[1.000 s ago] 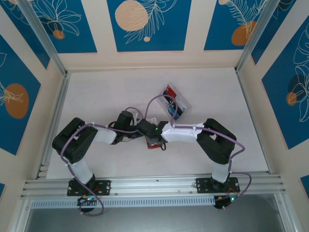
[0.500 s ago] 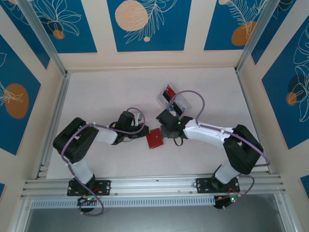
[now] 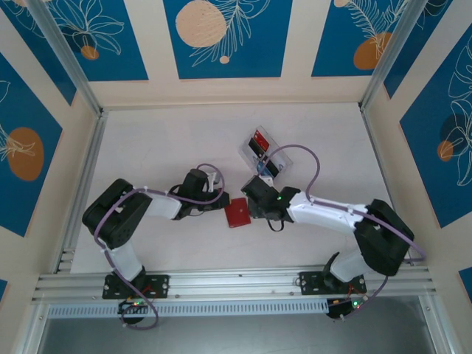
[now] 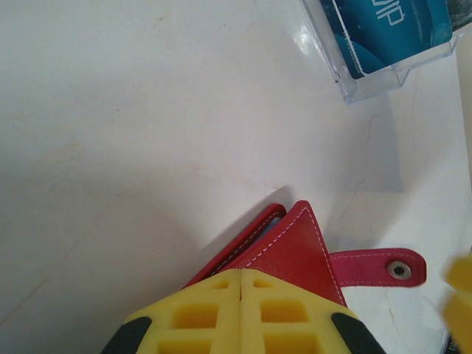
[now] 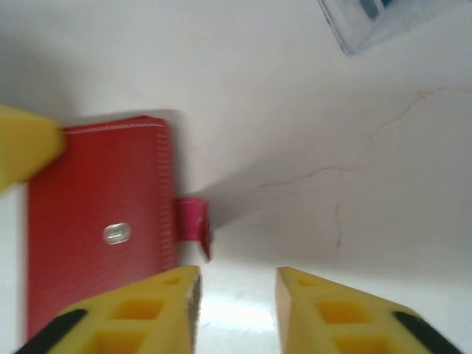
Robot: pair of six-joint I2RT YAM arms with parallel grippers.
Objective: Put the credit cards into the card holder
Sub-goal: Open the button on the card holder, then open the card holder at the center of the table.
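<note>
One card holder (image 3: pixel 237 213) pinched by left gripper (image 4: pixel 241 279) | right gripper (image 5: pixel 237 286) spread | clear tray (image 4: pixel 365 82) near

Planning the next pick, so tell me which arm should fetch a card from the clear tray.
Right. The right gripper is open and free beside the card holder, nearer the clear tray; the left gripper is shut on the card holder's corner, steadying it.

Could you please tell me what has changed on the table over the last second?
The right pincer, open, drew off the card holder toward the clear tray, then came back to the holder's strap side, while its arm swung out to the right. It holds nothing. The left pincer stayed shut on the card holder's corner, and neither the holder nor the tray moved.
</note>
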